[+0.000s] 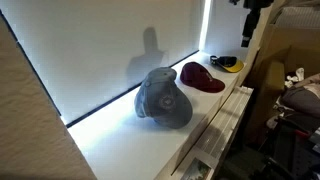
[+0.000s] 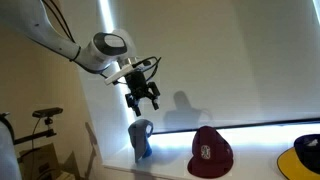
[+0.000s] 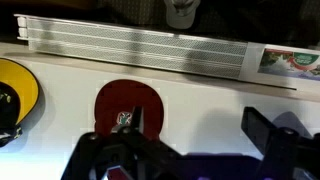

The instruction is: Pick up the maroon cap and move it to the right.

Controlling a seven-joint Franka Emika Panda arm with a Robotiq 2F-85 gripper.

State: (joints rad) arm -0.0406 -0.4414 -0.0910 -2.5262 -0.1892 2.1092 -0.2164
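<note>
The maroon cap point(image 1: 202, 77) lies on the white ledge point(image 1: 120, 145) between the larger blue-grey cap point(image 1: 165, 98) and a yellow-and-black item point(image 1: 228, 63). It also shows in an exterior view point(image 2: 211, 152) and in the wrist view point(image 3: 128, 103), with a small logo on its front. My gripper point(image 2: 143, 96) hangs open and empty in the air, well above the ledge and roughly over the gap between the maroon and blue-grey caps. In the wrist view the two dark fingers point(image 3: 200, 130) stand wide apart, and the maroon cap lies beside the left finger.
The yellow-and-black item point(image 2: 305, 152) lies at the ledge's end past the maroon cap and shows in the wrist view point(image 3: 18, 95). A backlit blind point(image 1: 110, 50) runs behind the ledge. A ribbed white grille point(image 3: 140, 45) runs along its front edge. Clutter point(image 1: 295, 90) stands beyond.
</note>
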